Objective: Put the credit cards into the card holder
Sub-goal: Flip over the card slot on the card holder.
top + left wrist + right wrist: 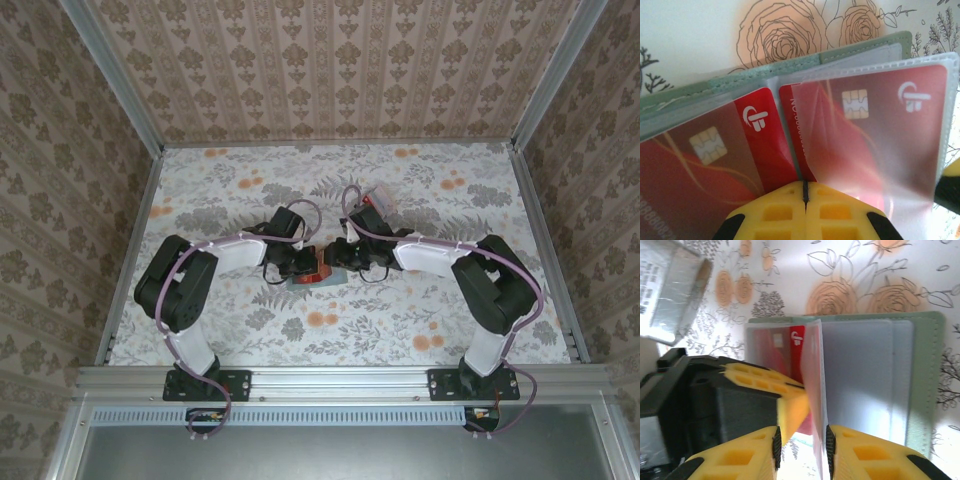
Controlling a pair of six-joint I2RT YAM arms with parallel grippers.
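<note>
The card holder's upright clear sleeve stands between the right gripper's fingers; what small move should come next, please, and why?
Probably close the right gripper on the clear sleeve: it stands upright between the parted fingers, unpinched. The left gripper, shut, seems to pin the card holder at its near edge, so a grip would hold that page open for loading.

A lab test booth: aluminium frame (340, 378), wallpapered walls (330, 70).

- card holder (927, 365): matt grey-green stitched cover
- pockets (920, 125): clear glossy plastic film
- credit cards (760, 150): glossy red plastic
- table (690, 35): matt printed covering
- left tool (805, 195): matt yellow plastic
</note>
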